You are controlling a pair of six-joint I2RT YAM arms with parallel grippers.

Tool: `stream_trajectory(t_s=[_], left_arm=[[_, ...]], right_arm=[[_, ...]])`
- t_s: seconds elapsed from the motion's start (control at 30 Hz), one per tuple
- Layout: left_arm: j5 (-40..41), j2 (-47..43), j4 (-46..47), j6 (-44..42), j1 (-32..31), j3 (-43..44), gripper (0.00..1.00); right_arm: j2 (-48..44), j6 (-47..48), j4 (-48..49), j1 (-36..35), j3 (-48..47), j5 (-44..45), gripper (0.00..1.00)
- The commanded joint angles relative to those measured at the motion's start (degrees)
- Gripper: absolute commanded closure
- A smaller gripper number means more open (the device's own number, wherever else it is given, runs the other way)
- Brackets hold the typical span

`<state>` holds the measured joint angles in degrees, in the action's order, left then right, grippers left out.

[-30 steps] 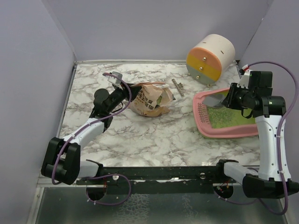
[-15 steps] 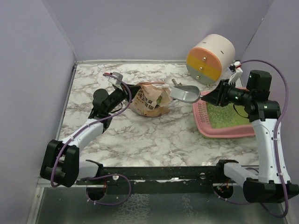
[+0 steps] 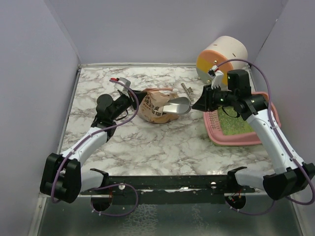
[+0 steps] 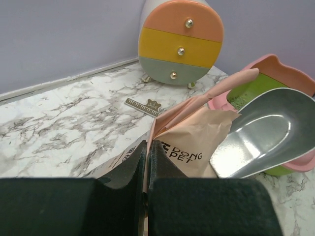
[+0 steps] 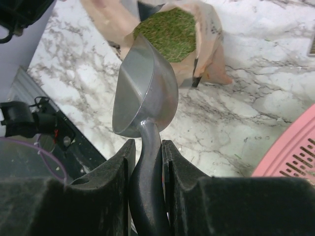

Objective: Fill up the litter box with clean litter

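Observation:
The pink litter box (image 3: 222,138) with a green inside lies at the right; its rim also shows in the left wrist view (image 4: 280,66). A greenish layer of clean litter (image 3: 236,124) covers its floor. More litter (image 5: 170,30) fills the open tan paper bag (image 3: 156,107). My left gripper (image 3: 132,100) is shut on the bag's edge (image 4: 147,147). My right gripper (image 3: 203,103) is shut on the handle of the silver scoop (image 5: 146,96). The empty scoop bowl (image 3: 177,105) hangs at the bag's mouth.
A round cream drum (image 3: 220,60) with orange, yellow and grey bands stands at the back right. A small metal clip (image 3: 187,90) lies on the marble table between the bag and the drum. Purple walls close the back and both sides.
My right gripper has carried the scoop left, from over the litter box to the bag's mouth. The left gripper still holds the bag's edge.

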<state>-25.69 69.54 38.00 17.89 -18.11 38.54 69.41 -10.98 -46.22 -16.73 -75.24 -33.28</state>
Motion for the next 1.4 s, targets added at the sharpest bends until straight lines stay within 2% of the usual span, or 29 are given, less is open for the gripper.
stream_trajectory(t_s=[0.0, 0.47, 0.77, 1.37], left_arm=[[-0.70, -2.47, 0.69, -2.17, 0.18, 0.90, 1.00], [0.11, -5.58, -3.57, -6.04, 0.18, 1.82, 1.00], [-0.04, -3.80, -3.57, -4.60, 0.16, 2.23, 1.00], [-0.31, -2.85, -3.56, -4.26, 0.13, 2.24, 1.00]], right_arm=[[3.04, -0.47, 3.78, -2.51, -3.58, 10.56, 0.99], [13.31, 2.41, -1.93, -9.22, -16.73, 21.76, 0.99], [14.78, 1.27, -0.29, -15.48, -12.53, 25.83, 0.99], [24.94, 5.68, -3.08, -16.56, -16.24, 33.08, 0.99]])
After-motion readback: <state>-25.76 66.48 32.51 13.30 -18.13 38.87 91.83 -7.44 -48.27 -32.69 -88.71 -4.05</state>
